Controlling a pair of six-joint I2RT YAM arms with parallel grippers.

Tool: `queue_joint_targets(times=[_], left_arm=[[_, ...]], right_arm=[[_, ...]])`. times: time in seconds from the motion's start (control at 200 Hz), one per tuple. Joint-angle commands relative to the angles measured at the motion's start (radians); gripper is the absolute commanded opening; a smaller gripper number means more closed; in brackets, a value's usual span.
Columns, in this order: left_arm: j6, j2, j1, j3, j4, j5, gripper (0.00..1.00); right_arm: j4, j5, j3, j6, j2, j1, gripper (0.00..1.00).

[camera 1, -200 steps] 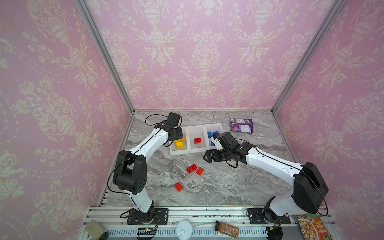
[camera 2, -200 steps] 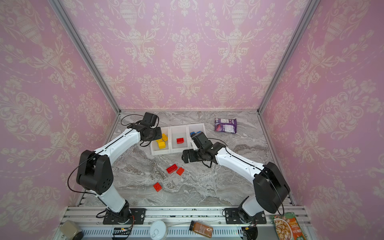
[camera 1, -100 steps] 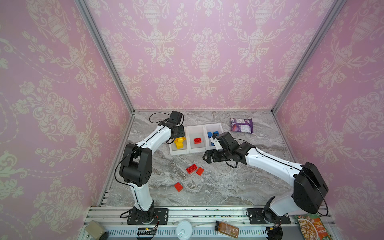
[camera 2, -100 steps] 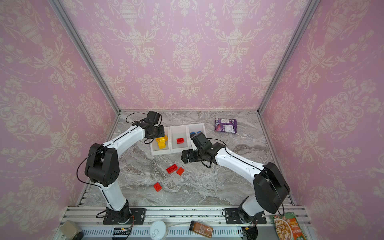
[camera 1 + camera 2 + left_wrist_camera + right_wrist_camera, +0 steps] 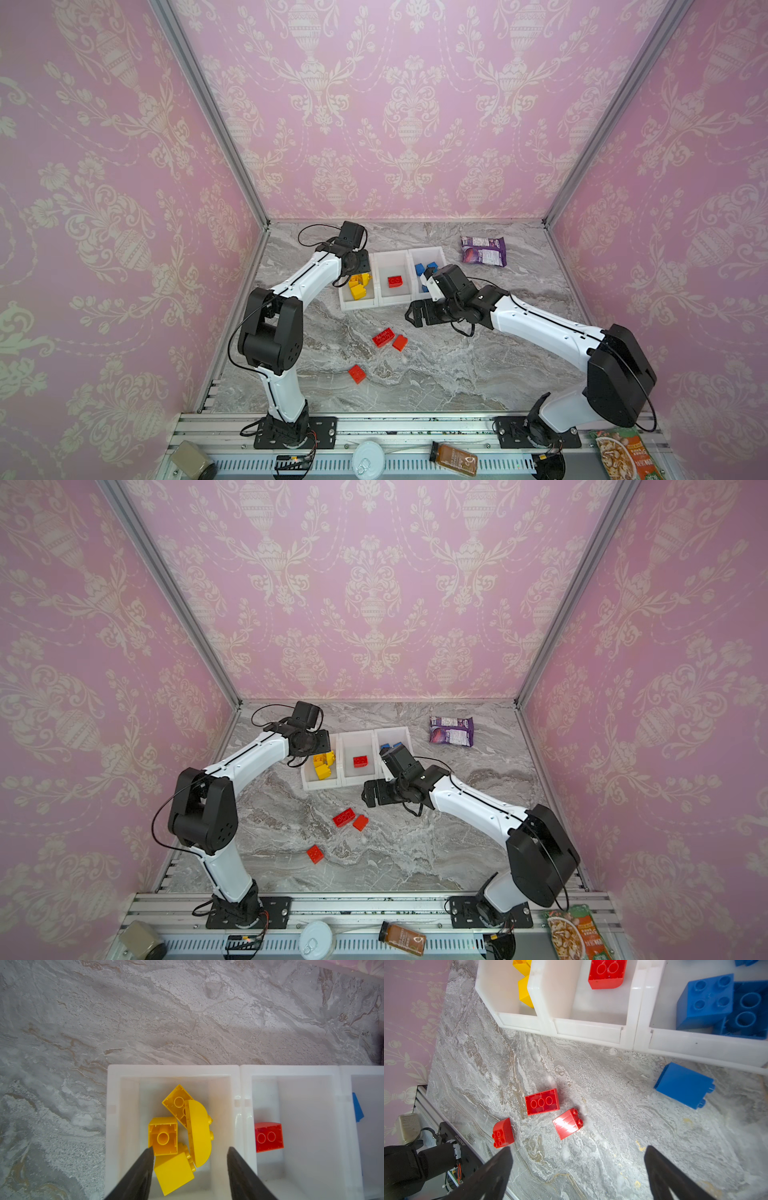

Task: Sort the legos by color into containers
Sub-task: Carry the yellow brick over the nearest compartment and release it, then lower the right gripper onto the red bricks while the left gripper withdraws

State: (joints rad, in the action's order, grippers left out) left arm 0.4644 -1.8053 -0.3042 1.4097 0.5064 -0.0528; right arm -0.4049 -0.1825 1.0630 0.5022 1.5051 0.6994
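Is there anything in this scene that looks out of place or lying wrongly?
Yes. One blue brick lies on its side on the table, just outside the front wall of the bin of blue bricks. It seems to have missed the bin.

Quick rundown of the blind spots. In both top views the left arm's wrist (image 5: 352, 237) sits over the far end of the left bin (image 5: 357, 304), so the left gripper (image 5: 190, 1148) only shows in the left wrist view, and there its fingers (image 5: 137, 1176) run off the edge. The right arm's wrist (image 5: 399, 760) covers the near end of the right bin (image 5: 392, 729) and some of the blue legos (image 5: 397, 745). I can't find the blue brick (image 5: 683, 1084) on the worktop (image 5: 612, 1126) from above. In the right wrist view the yellow legos (image 5: 526, 991) are cut off and the right gripper (image 5: 578, 1148) fingers look blurry. The purple packet (image 5: 483, 250) print is too small to read.
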Motion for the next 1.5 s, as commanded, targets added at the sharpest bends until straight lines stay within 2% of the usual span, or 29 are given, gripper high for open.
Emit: queue_joint_targets(times=[0.0, 0.23, 0.44, 0.645, 0.856, 1.156, 1.496], left_arm=[[0.006, 0.075, -0.001, -0.024, -0.023, 0.034, 0.60], [0.030, 0.175, -0.002, -0.099, -0.044, 0.074, 0.65], [0.054, 0.321, 0.012, -0.212, -0.053, 0.110, 0.72], [0.103, 0.494, 0.087, -0.369, -0.089, 0.197, 0.76], [0.112, 0.622, 0.166, -0.468, -0.085, 0.253, 0.84], [0.163, 0.673, 0.264, -0.554, -0.155, 0.398, 0.89], [0.171, 0.663, 0.278, -0.567, -0.181, 0.421, 0.96]], right_arm=[[-0.019, 0.029, 0.007, 0.004, 0.001, 0.016, 1.00], [-0.074, 0.052, 0.051, -0.090, 0.062, 0.061, 1.00], [-0.145, 0.073, 0.136, -0.205, 0.140, 0.121, 0.99], [-0.216, 0.126, 0.214, -0.315, 0.229, 0.186, 0.94], [-0.266, 0.174, 0.283, -0.387, 0.319, 0.231, 0.89], [-0.305, 0.241, 0.344, -0.417, 0.420, 0.264, 0.87], [-0.327, 0.281, 0.390, -0.433, 0.489, 0.277, 0.84]])
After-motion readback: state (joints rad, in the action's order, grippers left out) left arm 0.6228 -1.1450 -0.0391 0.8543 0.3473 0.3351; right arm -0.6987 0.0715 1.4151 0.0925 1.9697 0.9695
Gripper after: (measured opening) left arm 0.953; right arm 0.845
